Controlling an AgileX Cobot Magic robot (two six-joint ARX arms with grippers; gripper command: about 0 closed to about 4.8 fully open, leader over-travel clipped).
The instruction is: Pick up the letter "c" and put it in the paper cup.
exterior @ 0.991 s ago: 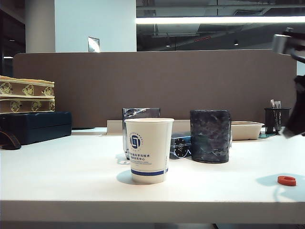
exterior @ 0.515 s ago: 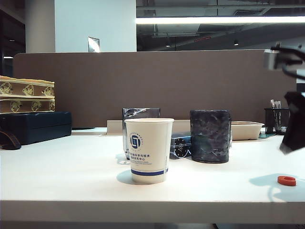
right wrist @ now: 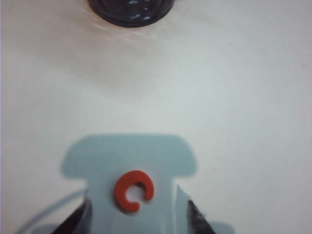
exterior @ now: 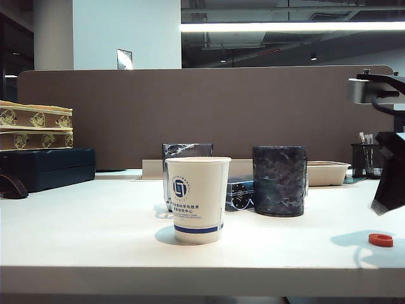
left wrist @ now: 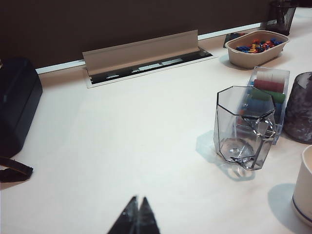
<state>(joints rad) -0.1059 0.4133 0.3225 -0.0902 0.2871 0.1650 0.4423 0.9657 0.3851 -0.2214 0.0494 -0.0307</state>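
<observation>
Exterior: my right gripper point(exterior: 387, 206) hung above the letter "c" point(exterior: 380, 239), well right of the paper cup point(exterior: 197, 199); left wrist: left gripper point(left wrist: 137, 214) pinched closed, idle; right wrist: jaws wide to straddle the "c".

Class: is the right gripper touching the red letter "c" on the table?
Apart. Exterior view: the right gripper hangs above the letter "c", table showing between.
</observation>
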